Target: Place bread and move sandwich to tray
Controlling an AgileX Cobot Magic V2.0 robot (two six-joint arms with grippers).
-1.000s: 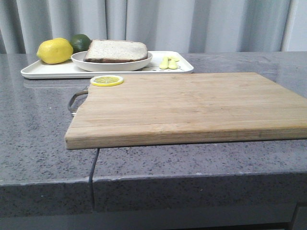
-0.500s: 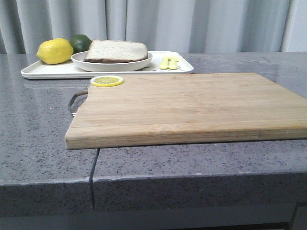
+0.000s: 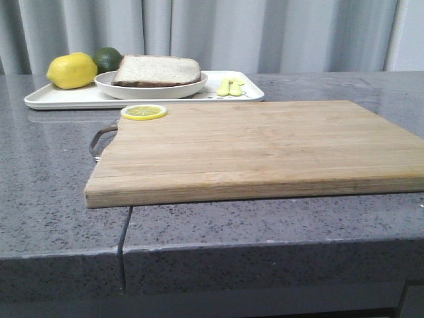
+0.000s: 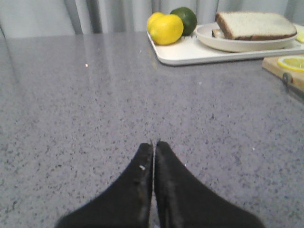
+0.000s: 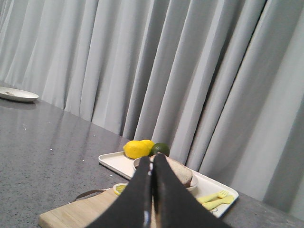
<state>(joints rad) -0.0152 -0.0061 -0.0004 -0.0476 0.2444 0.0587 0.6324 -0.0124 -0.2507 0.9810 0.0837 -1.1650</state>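
Observation:
The sandwich (image 3: 156,69) lies in a round white plate (image 3: 149,88) on the white tray (image 3: 66,98) at the back left. Its top is a pale bread slice with a dark crust; no egg shows. No separate loose bread slice is in view. Neither gripper shows in the front view. My left gripper (image 4: 155,142) is shut and empty, low over the bare grey counter, well short of the tray (image 4: 190,54) and the sandwich (image 4: 254,24). My right gripper (image 5: 152,156) is shut and empty, held high, with the sandwich (image 5: 183,173) partly hidden behind its fingers.
A wooden cutting board (image 3: 265,146) with a metal handle (image 3: 99,139) fills the front; a lemon slice (image 3: 144,112) lies on its far left corner. A lemon (image 3: 71,70), a lime (image 3: 107,58) and yellow cutlery (image 3: 230,86) share the tray. Another plate (image 5: 16,95) sits far off.
Everything in the front view has shifted a little to the left in the picture. The objects keep their places relative to each other.

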